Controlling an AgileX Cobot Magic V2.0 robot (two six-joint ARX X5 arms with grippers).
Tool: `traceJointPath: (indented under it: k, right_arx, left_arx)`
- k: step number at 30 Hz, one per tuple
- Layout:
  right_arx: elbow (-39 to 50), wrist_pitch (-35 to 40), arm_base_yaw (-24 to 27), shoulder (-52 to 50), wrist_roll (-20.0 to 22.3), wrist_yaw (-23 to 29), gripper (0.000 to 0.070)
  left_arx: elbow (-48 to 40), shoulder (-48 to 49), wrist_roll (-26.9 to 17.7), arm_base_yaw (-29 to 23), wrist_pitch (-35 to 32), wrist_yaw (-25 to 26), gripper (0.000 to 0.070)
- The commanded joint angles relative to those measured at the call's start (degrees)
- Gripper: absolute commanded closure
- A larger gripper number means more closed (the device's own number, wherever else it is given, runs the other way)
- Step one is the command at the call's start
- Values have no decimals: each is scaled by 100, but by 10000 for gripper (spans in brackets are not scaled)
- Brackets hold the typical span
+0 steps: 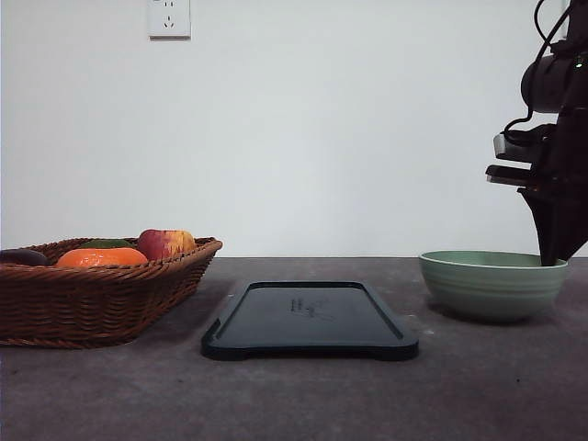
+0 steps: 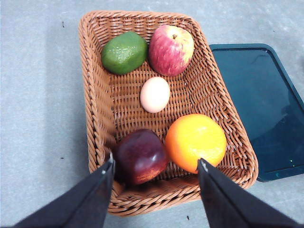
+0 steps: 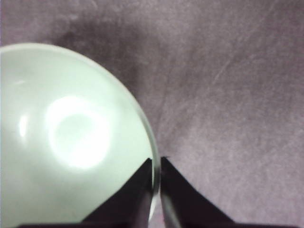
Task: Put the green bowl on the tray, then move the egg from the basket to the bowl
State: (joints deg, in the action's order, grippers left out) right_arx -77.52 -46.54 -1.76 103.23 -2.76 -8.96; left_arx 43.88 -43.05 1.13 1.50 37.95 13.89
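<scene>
While basket (image 1: 96, 294) wall hides egg (image 2: 155, 94) from front, left wrist view shows it mid-basket, at 12 o'clock from left gripper (image 2: 156, 166), jaws spread wide. Right gripper (image 3: 156, 164) clamped on green bowl (image 1: 491, 283) rim, at 3 o'clock off tray (image 1: 310, 322).

Front view: even, soft light; pale wall (image 1: 367, 129) bright, bench (image 1: 294, 395) dim and grainy, faint shadow beneath tray (image 1: 310, 322).
Left wrist view: sharp, well lit, colours saturated.
Right wrist view: soft focus; green bowl (image 3: 66, 137) overexposed, broad glare patch inside; purple colour cast.
</scene>
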Motion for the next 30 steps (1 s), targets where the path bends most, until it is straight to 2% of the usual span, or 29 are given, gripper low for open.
traceJointPath:
  k: [1,11,17,24,30]
  right_arx:
    - [-252,-90,3,113,72,0,695]
    - [-1647,-1451,-203,113,85,-12,695]
    - [-2298,-2005,-545,113,83,-60,695]
    - [-2417,-2064,-1248,124,28,-67,695]
    - [-2417,-1584,-1954,192,-111,-73,695]
  left_arx:
    - [118,-24,-4,-9,-26,33,350]
    - [118,-24,-4,-9,-26,33,350]
    - [118,-24,-2,-9,-28,33,350]
    - [118,-24,-2,-9,-26,33,350]
    - [118,-24,-2,-8,-24,33,350]
